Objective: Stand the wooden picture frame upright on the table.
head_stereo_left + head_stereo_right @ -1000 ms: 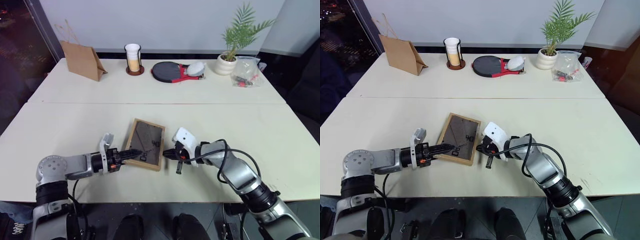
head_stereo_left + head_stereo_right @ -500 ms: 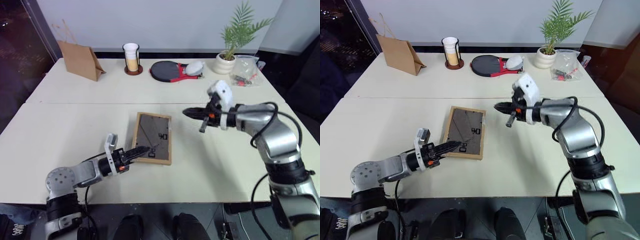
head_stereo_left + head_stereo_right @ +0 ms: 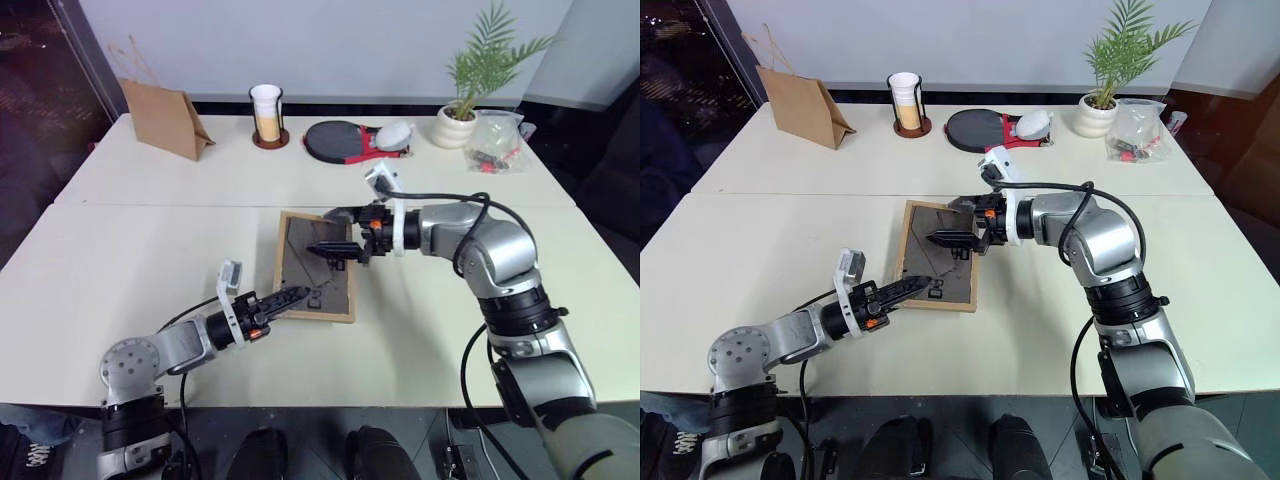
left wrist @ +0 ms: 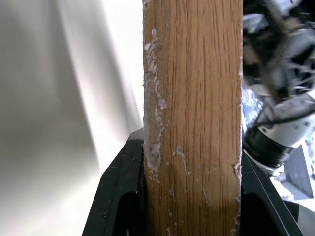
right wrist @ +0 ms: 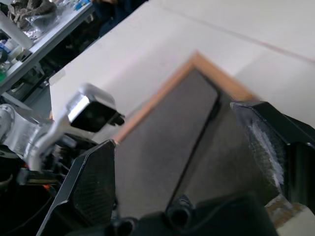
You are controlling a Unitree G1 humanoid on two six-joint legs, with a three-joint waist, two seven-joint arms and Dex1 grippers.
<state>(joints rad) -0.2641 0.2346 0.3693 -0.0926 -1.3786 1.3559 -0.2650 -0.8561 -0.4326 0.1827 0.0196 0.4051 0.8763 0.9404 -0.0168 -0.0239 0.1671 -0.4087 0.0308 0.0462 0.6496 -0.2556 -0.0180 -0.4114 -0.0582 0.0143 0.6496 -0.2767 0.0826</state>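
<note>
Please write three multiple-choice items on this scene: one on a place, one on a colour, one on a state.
1. Where is the brown paper bag?
A. far left of the table
B. beside the potted plant
C. on the wooden picture frame

2. What colour is the frame's upturned panel?
A. white
B. dark grey-brown
C. red

3. How is the right gripper?
A. shut on the frame
B. open over the frame
C. flat on the table

Answers:
1 A, it stands at the far left corner.
2 B, the dark back faces up.
3 B, its jaws spread wide above the panel, while the left gripper pinches the frame's near edge.
</note>
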